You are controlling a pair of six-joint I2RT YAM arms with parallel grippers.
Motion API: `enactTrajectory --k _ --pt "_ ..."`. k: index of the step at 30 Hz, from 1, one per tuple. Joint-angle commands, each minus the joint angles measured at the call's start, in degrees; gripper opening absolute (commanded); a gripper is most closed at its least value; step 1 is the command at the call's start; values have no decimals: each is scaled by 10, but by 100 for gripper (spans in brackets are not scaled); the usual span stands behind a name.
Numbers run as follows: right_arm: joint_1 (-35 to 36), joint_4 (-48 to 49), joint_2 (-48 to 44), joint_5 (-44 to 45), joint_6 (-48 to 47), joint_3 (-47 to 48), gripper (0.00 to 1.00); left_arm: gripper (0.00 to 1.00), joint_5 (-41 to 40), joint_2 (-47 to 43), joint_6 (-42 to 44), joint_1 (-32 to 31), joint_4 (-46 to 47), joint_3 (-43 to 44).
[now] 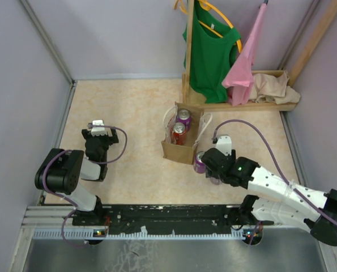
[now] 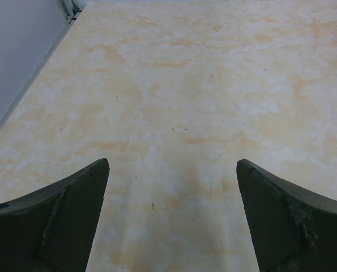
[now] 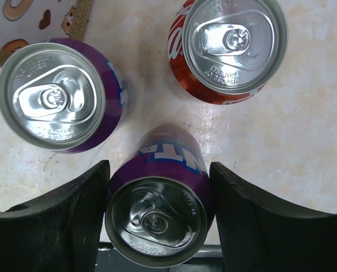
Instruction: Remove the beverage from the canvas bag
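Right wrist camera gave the closest look. The right gripper (image 3: pixel 158 168) was pinched onto a purple can (image 3: pixel 160 218), with one dark finger pressed against each side. Two more upright cans stood on the marbled tabletop (image 3: pixel 293 147) just beyond it: a second purple can (image 3: pixel 52 96) on the left and a red can (image 3: pixel 236 42) on the right. A corner of the canvas bag (image 3: pixel 38 22), showing its printed lining, sat at the upper left, just beside the second purple can.

From the top external camera, the canvas bag (image 1: pixel 178 152) stood upright near the middle of the table with its mouth open. A bagged purple can (image 1: pixel 183 117) and a bagged red can (image 1: pixel 179 134) sat inside it, the purple one farther from the arms. The right gripper (image 1: pixel 209 164) hung just off the bag's near right corner. A lone purple can (image 1: pixel 199 163) showed between the two, and I could not tell which of the two purple ones it was.

Well off to the left, the left gripper (image 1: pixel 97 127) was apart from everything. In its own wrist view the left gripper (image 2: pixel 172 164) had its fingers spread wide above the tabletop (image 2: pixel 174 68).
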Motion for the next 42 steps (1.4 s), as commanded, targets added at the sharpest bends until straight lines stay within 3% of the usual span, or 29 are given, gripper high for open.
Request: enactTrajectory --k 1,3,5,7,9,14,19,24,32,38,42 --pt "-21 84 -10 1 26 -12 0 100 -4 4 -5 0 21 -4" --pt "-25 83 -13 -8 34 -18 0 100 -3 4 -5 0 21 -4" --pt "-26 74 -15 -14 42 -17 16 100 -3 4 -6 0 21 -4" --pt "-27 58 -16 -14 53 -14 56 100 -3 4 -6 0 21 -4" --pt "-27 41 -16 -13 63 -10 85 100 -3 4 -5 0 21 -4" --pt "-27 15 -19 -7 66 11 96 100 -3 4 -5 0 21 -4" --pt "-25 -34 -12 22 40 111 93 100 -3 4 -6 0 21 -4" --pt "-15 -52 18 62 -47 263 87 100 -3 4 -5 0 21 -4" --pt "-7 40 129 52 -197 430 84 100 -3 4 -5 0 21 -3" --pt "-17 118 241 4 -268 471 55 100 -4 4 -5 0 21 -4" --pt "-68 132 313 -64 -259 477 55 100 -3 4 -6 0 21 -4"
